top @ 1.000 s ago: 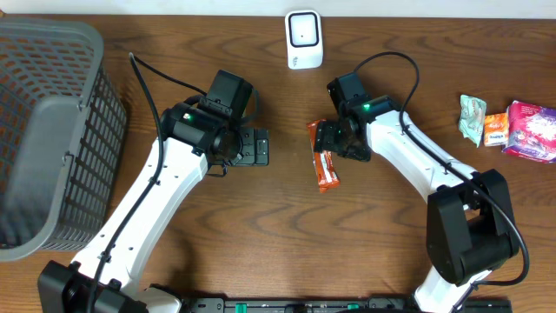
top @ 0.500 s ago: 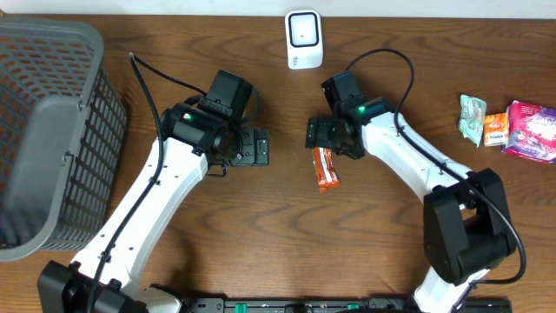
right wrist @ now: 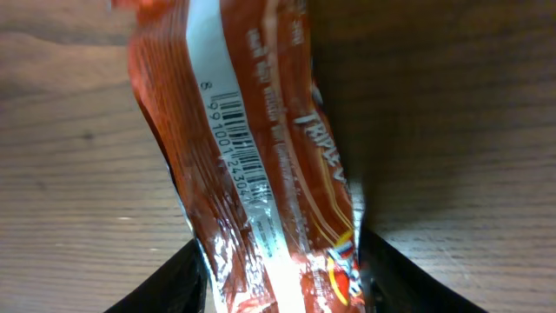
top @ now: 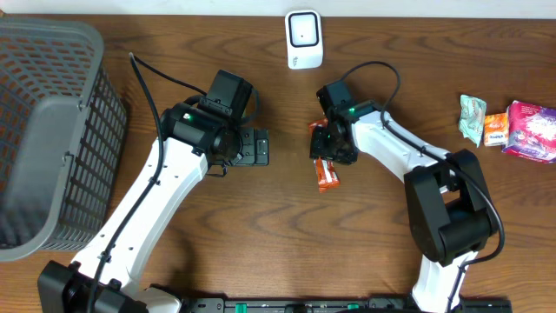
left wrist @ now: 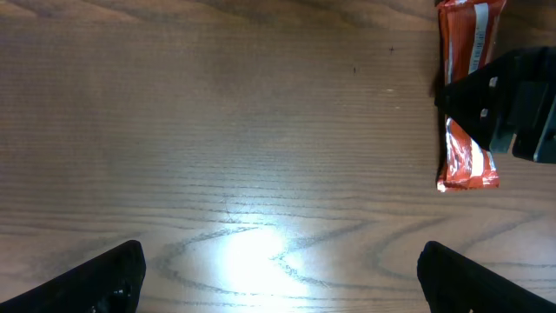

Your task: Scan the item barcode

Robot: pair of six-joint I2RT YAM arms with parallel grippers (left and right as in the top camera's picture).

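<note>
— Near the centre of the overhead view, what did the right gripper (top: 323,149) have?
— Its jaws stood either side of the bar (top: 327,176), crossing it partway along, with an end showing beyond each side. The bar lay flat on the table (top: 287,235). The jaws looked to touch the wrapper's edges, but whether they truly pinched it I could not tell.
— Why across the width?
— Likely because the narrow way fits between the jaws and leaves the barcode (right wrist: 238,156) uncovered for the scanner (top: 304,39) at top centre.
— Which way did the bar run?
— Its long axis ran up and down the frame, leaning slightly, with the upper end toward the scanner. The barcode lay face up on the white seam along that axis.
— And the left gripper (top: 254,146)?
— Spread wide, holding nothing, left of the bar, probably to keep clear.
— The next need?
— My guess: lift the bar and tip the barcode toward the scanner.
</note>
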